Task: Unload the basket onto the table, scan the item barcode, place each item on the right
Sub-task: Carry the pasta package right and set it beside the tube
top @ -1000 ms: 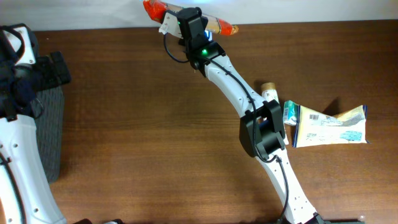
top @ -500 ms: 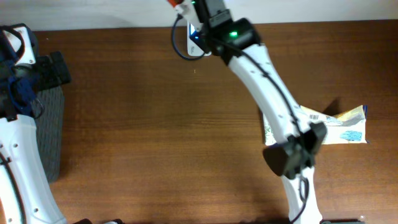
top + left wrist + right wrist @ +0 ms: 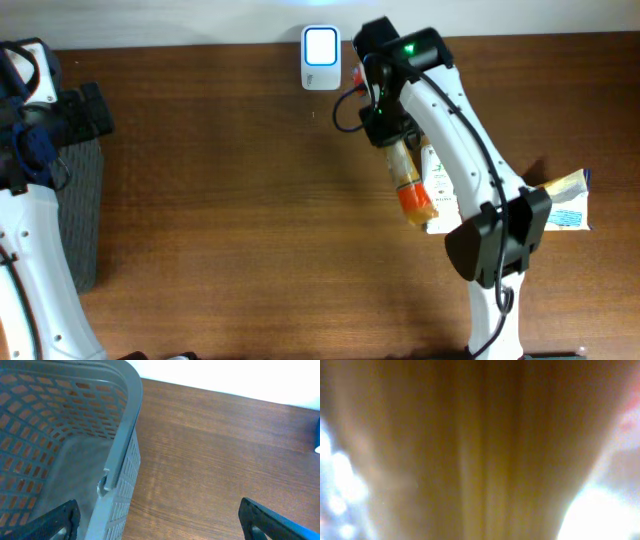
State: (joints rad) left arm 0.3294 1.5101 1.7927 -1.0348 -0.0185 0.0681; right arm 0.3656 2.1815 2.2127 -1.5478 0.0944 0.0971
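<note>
The item is an amber packet [image 3: 406, 172] with orange-red ends, hanging lengthwise over the table right of centre. My right gripper [image 3: 386, 132] is shut around its middle. In the right wrist view the packet [image 3: 485, 450] fills the frame as an amber blur, hiding the fingers. No barcode shows in any view. The white scanner [image 3: 321, 45] stands at the table's far edge, left of the right gripper. Over at the left, my left gripper [image 3: 160, 527] is open and empty, next to the basket.
A grey mesh basket [image 3: 85, 210] stands at the left edge, its rim [image 3: 125, 435] close under the left wrist. A cream and blue packet [image 3: 550, 205] and a green and white box [image 3: 437, 185] lie at the right, beneath the right arm.
The right arm has swung the amber packet away from the scanner, rightward and toward the near side, turning it one end down. The scanner is now uncovered. The left arm has not moved.
</note>
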